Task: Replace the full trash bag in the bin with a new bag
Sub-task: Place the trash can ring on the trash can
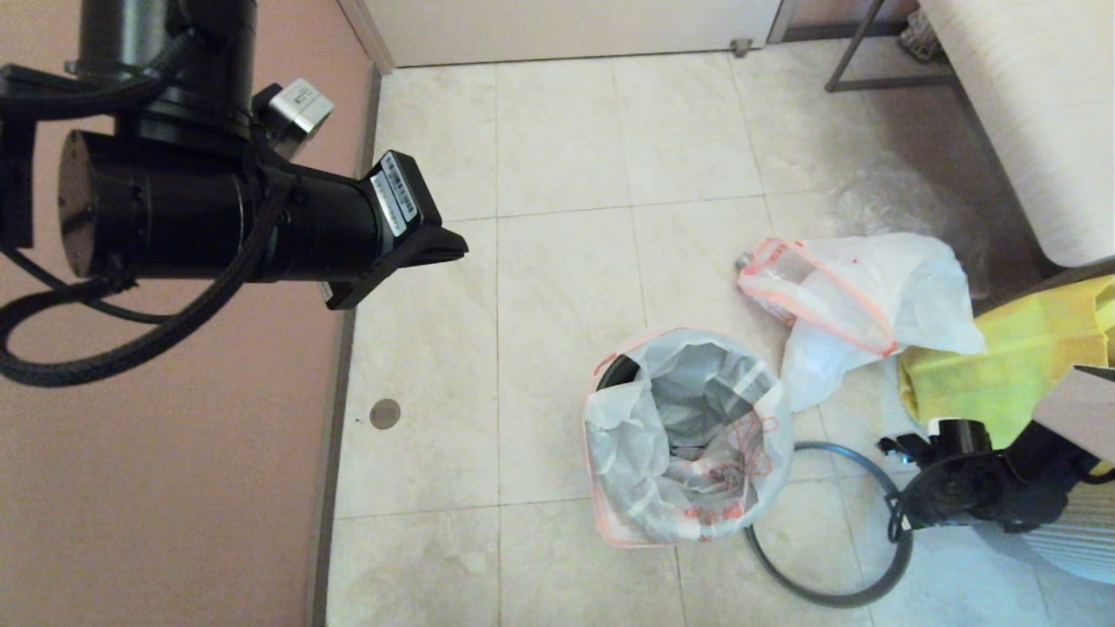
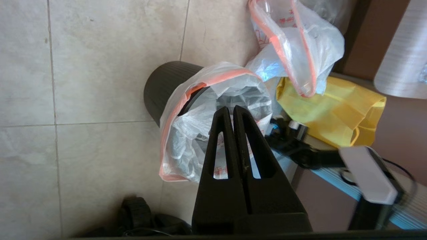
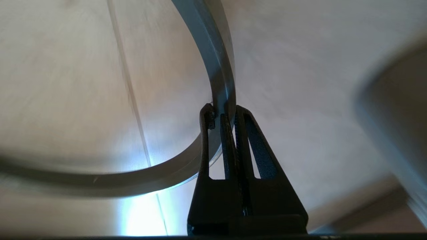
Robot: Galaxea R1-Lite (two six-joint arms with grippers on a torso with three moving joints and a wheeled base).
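The right hand (image 3: 223, 115) is closed on the grey hoop (image 1: 858, 595), which is held a little off the floor just beside the bin (image 2: 166, 86). The new bag (image 1: 688, 435) lines the bin, hem draped over its edge. The full trash bag (image 1: 858, 296) lies behind. The left hand (image 2: 230, 113) hangs raised, closed and empty.

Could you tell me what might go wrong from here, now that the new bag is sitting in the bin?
1. The right gripper, shut on the grey hoop, pinches only its thin edge, so the hoop may twist or slip when lifted higher.
2. The new bag hangs loose and uneven over the bin; pressing the hoop down could drag its hem inside.
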